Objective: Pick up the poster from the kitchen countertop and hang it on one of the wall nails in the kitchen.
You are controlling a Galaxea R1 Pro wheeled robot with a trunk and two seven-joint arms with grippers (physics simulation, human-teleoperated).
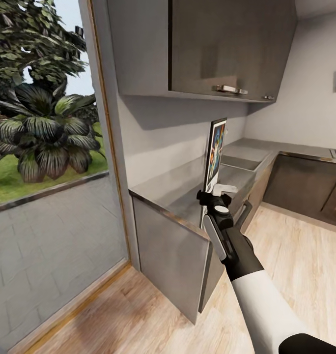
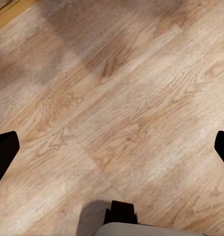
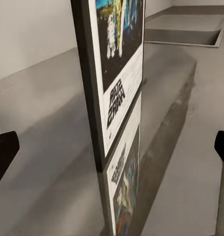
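Long glossy grey L-shaped kitchen countertop (image 1: 187,189) runs along the wall from a near corner by the big glass window (image 1: 45,147) back to a sunken rectangular sink (image 1: 239,162), then turns right along the far wall. Its thin dark front edge ends in a sharp near corner above the grey cabinet fronts (image 1: 168,255). Grey wall cupboards with metal bar handles (image 1: 232,49) hang above the slab and leave a band of bare wall beneath them. Light wood plank floor (image 1: 295,255) lies open to the right of the counter. The tall rectangular Star Wars poster with black frame and white inner border (image 1: 215,152) stands upright on the slab, edge-on to the head camera, its printed face turned toward the room side, near the front edge and short of the sink. In the right wrist view the poster (image 3: 117,78) rises on its lower edge, its mirror image showing in the glossy counter (image 3: 190,147), with bare grey surface on both sides of it. The right gripper (image 1: 222,189), black and white on a white forearm, sits at the counter's front edge just below the poster's foot. Its dark fingertips (image 3: 4,152) show at the two margins of the wrist picture, spread wide, the frame standing between them and touching neither. The left gripper (image 2: 112,147) points down at wood floor (image 2: 117,98), fingertips (image 2: 4,152) likewise wide apart, nothing held.
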